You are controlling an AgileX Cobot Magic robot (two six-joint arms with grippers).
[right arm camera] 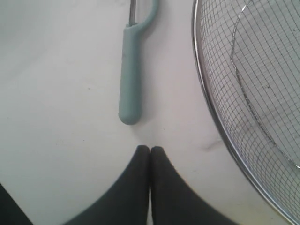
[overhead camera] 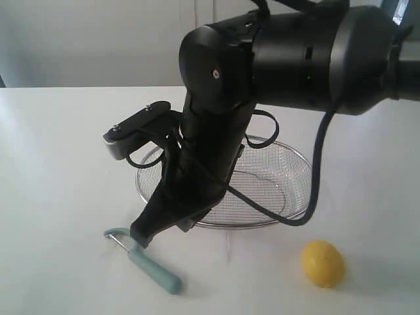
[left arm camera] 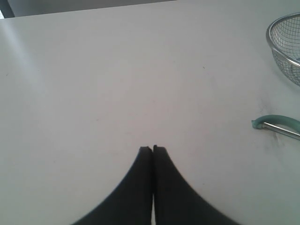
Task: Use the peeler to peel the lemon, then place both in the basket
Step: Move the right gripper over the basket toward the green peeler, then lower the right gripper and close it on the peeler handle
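Lemon [overhead camera: 322,264], small, oval, bright yellow, lies with its skin apparently intact on the white table [overhead camera: 65,164] at lower right. Pale teal straight peeler [overhead camera: 147,261] lies ungripped at lower left. Silver wire-mesh oval basket [overhead camera: 275,174], centre, holds neither. Right gripper [right arm camera: 150,149], near the peeler handle, and left gripper [left arm camera: 153,149] are pressed together, empty. Judged: no step is done.

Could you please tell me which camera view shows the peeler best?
The exterior view: the peeler shows both looped head and teal handle, only its neck hidden by a black arm. The right wrist view shows the handle close but crops the head; the left wrist view catches only part of the head.
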